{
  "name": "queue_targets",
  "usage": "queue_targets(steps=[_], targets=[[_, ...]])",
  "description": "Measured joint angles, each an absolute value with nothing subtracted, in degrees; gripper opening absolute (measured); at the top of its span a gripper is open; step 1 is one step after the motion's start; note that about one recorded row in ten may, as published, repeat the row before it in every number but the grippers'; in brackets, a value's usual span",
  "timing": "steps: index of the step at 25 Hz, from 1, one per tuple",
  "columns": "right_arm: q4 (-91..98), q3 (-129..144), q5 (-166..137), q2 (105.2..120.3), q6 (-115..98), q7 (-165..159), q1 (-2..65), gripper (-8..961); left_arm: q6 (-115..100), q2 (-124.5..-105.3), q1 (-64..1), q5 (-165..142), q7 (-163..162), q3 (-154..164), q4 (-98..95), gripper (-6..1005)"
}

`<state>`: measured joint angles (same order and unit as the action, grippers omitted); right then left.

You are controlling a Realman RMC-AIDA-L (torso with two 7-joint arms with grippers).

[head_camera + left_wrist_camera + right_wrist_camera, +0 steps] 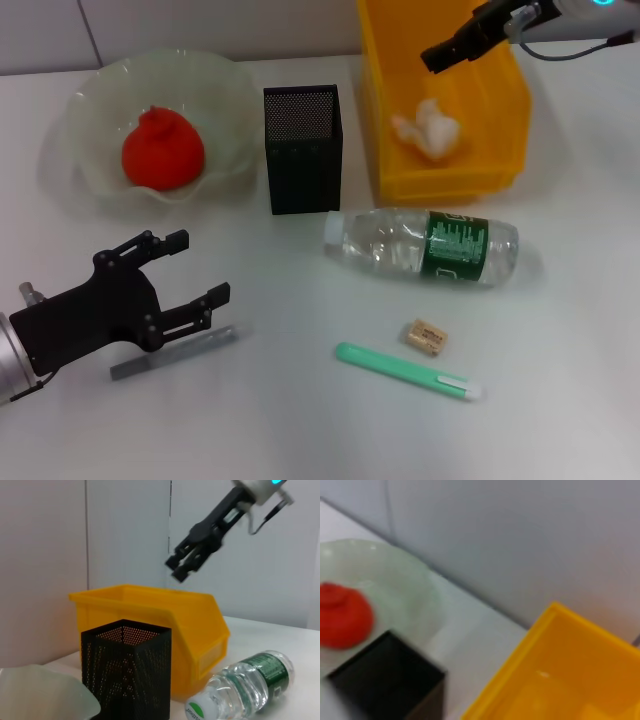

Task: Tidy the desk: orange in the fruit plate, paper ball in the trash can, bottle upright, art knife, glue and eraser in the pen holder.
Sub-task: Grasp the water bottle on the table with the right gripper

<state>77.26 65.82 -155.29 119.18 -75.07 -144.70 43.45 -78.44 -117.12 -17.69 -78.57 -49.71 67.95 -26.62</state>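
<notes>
No brand can be read on the bottle: white print is seen on its dark green label band, but it is too small to make out. The clear bottle is laid on its side on the white desk, its white cap turned towards the pen holder, just in front of the trash can. Faint print is carried on the tan eraser, also unreadable; it is set just beside a green pen-like stick with a white tip. The red-orange orange is seated in the pale green, wavy-rimmed fruit plate. The crumpled white paper ball is lying inside the yellow trash can. The black mesh pen holder is stood upright between plate and bin. The right gripper is held above the trash can, fingers slightly parted and holding nothing. The left gripper is spread wide just above a flat grey bar on the desk.
</notes>
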Motion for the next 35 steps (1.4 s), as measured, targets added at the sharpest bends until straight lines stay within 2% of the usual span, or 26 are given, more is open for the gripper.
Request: queue_targets(steps=[7, 10, 17, 35], targets=[[92.6, 64.9, -149.0, 118.57, -103.2, -136.8, 41.4, 853, -78.7, -117.08, -17.6, -78.5, -50.1, 67.8, -26.6, 831], [93.3, 65.5, -149.3, 118.68, -105.9, -134.8, 40.8, 852, -78.6, -117.13, -17.9, -78.5, -50.1, 67.8, -26.6, 831], [93.0, 74.5, -152.9, 119.03, -105.1, -127.3, 36.7, 852, -78.4, -117.22, -18.1, -78.5, -50.2, 68.1, -26.5, 830], [91.4, 82.1, -155.5, 119.36, -99.0, -128.7, 35.8, 853, -78.7, -117.43, -17.6, -78.6, -50.2, 68.2, -26.3, 830]])
